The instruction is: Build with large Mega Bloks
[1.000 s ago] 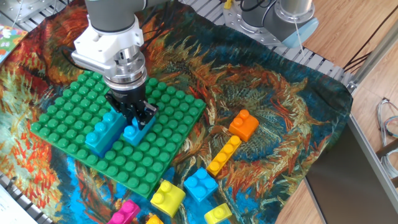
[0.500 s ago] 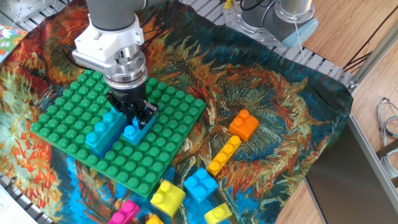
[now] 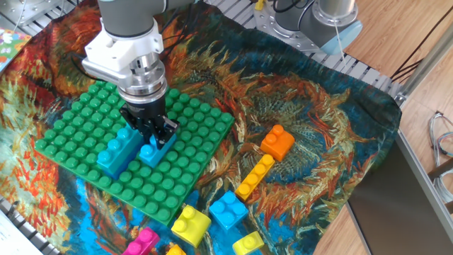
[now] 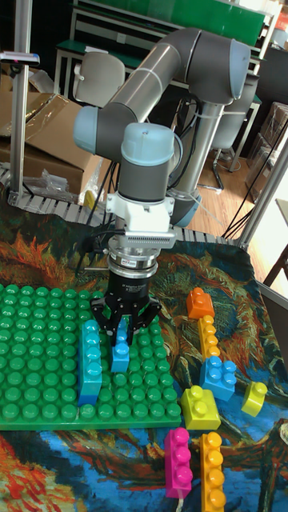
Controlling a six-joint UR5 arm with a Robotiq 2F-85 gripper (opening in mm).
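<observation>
A big green studded plate (image 3: 78,131) (image 4: 36,360) lies on the patterned cloth. On it stands a long light blue Mega Blok (image 3: 117,151) (image 4: 90,362). Right beside that one is a smaller blue Mega Blok (image 3: 151,151) (image 4: 120,354), resting on the plate's studs. My gripper (image 3: 150,137) (image 4: 122,330) points straight down, shut on the smaller blue blok, with a finger on each side of it. Loose Mega Bloks lie off the plate to the right: an orange one (image 3: 277,142) (image 4: 199,304), a long yellow one (image 3: 255,177) (image 4: 209,337) and a blue square one (image 3: 228,210) (image 4: 217,376).
More loose bricks lie near the front edge: a yellow square one (image 3: 191,224) (image 4: 199,406), a small yellow one (image 3: 248,243) (image 4: 254,397), a pink one (image 3: 140,243) (image 4: 178,462) and a long orange one (image 4: 210,470). My own arm's base (image 3: 322,21) stands at the back right.
</observation>
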